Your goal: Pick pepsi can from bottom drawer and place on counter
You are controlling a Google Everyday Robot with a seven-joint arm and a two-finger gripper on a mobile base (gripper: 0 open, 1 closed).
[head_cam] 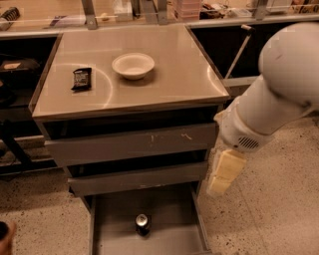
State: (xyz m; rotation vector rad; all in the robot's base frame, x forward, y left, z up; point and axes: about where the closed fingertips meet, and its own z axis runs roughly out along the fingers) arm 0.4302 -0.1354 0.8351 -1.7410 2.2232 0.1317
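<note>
The pepsi can point(143, 223) stands upright on the floor of the open bottom drawer point(117, 226), near its middle, silver lid up. The counter point(169, 84) is the tan-grey cabinet top above it. My gripper point(220, 183) hangs from the big white arm point(279, 94) at the cabinet's right side, level with the middle drawer front. It is above and to the right of the can and apart from it. It holds nothing that I can see.
A white bowl point(133, 65) and a flat black snack packet point(81, 78) lie on the counter. Two grey drawers point(132, 144) sit above the open one, both slightly open. A cluttered shelf point(149, 10) runs behind. Speckled floor lies at the right.
</note>
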